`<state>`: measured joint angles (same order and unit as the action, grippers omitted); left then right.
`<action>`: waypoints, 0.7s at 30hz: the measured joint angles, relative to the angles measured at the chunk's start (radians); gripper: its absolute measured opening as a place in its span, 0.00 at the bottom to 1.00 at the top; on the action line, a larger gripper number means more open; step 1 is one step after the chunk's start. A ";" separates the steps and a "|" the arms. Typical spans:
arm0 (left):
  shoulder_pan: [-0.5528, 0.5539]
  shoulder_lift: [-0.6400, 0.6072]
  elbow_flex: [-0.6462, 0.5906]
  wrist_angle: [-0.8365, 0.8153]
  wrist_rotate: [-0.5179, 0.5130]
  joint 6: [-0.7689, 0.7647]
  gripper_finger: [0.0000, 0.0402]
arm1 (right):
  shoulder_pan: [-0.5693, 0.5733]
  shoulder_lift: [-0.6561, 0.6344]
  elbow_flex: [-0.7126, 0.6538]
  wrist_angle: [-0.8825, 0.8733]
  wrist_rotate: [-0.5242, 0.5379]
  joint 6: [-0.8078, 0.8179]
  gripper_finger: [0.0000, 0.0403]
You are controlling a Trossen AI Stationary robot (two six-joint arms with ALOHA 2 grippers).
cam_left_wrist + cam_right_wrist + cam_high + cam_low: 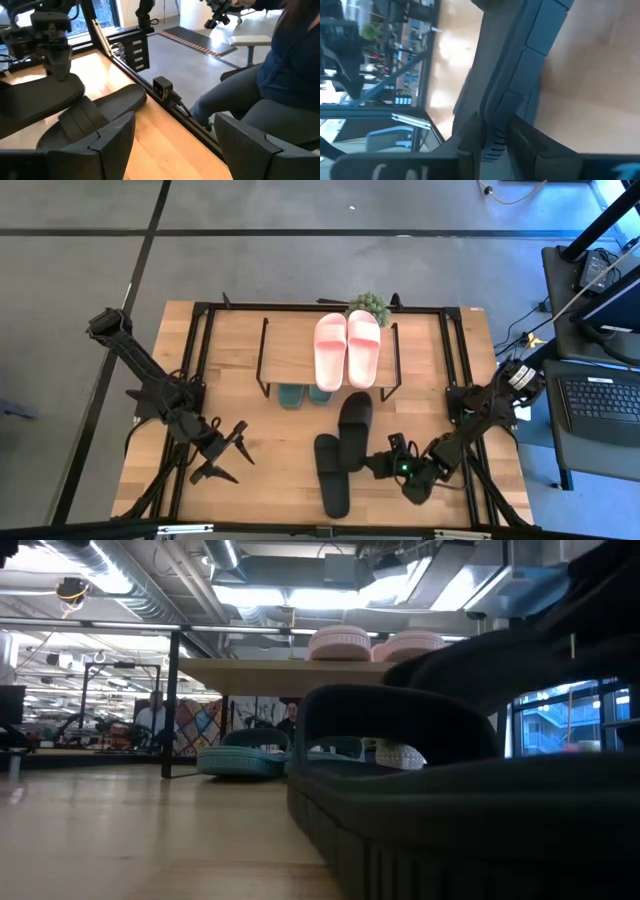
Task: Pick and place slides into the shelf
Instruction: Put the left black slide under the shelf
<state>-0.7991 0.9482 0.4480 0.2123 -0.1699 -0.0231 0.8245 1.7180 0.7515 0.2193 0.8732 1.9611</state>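
My right gripper (385, 461), near the table's (250, 470) front edge toward its right corner, is clamped on the rim of one black slide (354, 426); my right wrist view shows the fingers (520, 137) pinching the sole's edge between them. That slide is held tilted in the air, its toe pointing at the shelf (290, 350). Its partner, the second black slide (331, 473), lies just beside it, nearer the front edge. My left gripper (222, 450) hangs released, jaws spread wide and holding nothing, over the table's front left part. The pink pair (347, 348) rests on the shelf's top board at its right end, and the green pair (303, 393) sits underneath. A small green plant (370, 304) stands behind the shelf. I can read no brand or writing on anything.
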 joint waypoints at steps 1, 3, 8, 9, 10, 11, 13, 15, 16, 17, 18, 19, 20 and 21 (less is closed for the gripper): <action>-0.001 0.000 0.000 0.000 0.000 0.000 0.66 | -0.007 0.000 -0.022 0.038 0.002 -0.013 0.18; -0.001 0.000 0.000 -0.004 0.000 0.000 0.66 | -0.023 0.000 -0.066 0.108 0.002 -0.031 0.18; -0.001 0.000 0.000 -0.018 0.000 -0.001 0.66 | -0.055 0.000 -0.155 0.206 0.001 -0.045 0.18; -0.001 0.000 0.000 -0.023 0.000 -0.003 0.66 | -0.061 0.000 -0.171 0.224 -0.002 -0.055 0.18; -0.001 0.000 0.000 -0.025 0.000 -0.009 0.66 | -0.066 0.000 -0.186 0.242 -0.005 -0.061 0.18; -0.001 0.000 0.000 -0.026 0.000 -0.017 0.66 | -0.071 0.000 -0.200 0.260 -0.007 -0.070 0.18; -0.001 0.000 0.000 -0.027 0.000 -0.021 0.66 | -0.084 0.000 -0.228 0.293 -0.009 -0.089 0.18; -0.001 0.000 0.000 -0.027 0.000 -0.021 0.66 | -0.096 0.000 -0.250 0.313 -0.010 -0.101 0.18; -0.001 0.000 0.000 -0.027 0.000 -0.021 0.66 | -0.103 -0.001 -0.260 0.321 -0.009 -0.104 0.18; -0.001 0.000 0.000 -0.027 0.000 -0.021 0.66 | -0.110 -0.003 -0.269 0.331 -0.009 -0.105 0.18; -0.001 0.000 0.000 -0.027 0.000 -0.021 0.66 | -0.117 -0.004 -0.278 0.342 -0.010 -0.106 0.18; -0.001 0.000 0.000 -0.027 0.000 -0.022 0.66 | -0.125 -0.005 -0.285 0.351 -0.019 -0.109 0.18; -0.001 0.000 0.000 -0.028 0.000 -0.022 0.66 | -0.133 -0.006 -0.290 0.357 -0.033 -0.114 0.18; -0.001 0.000 0.000 -0.029 0.000 -0.022 0.66 | -0.142 -0.007 -0.295 0.365 -0.048 -0.129 0.18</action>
<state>-0.8001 0.9482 0.4480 0.1831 -0.1699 -0.0452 0.6827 1.7111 0.4569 0.5840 0.8254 1.8324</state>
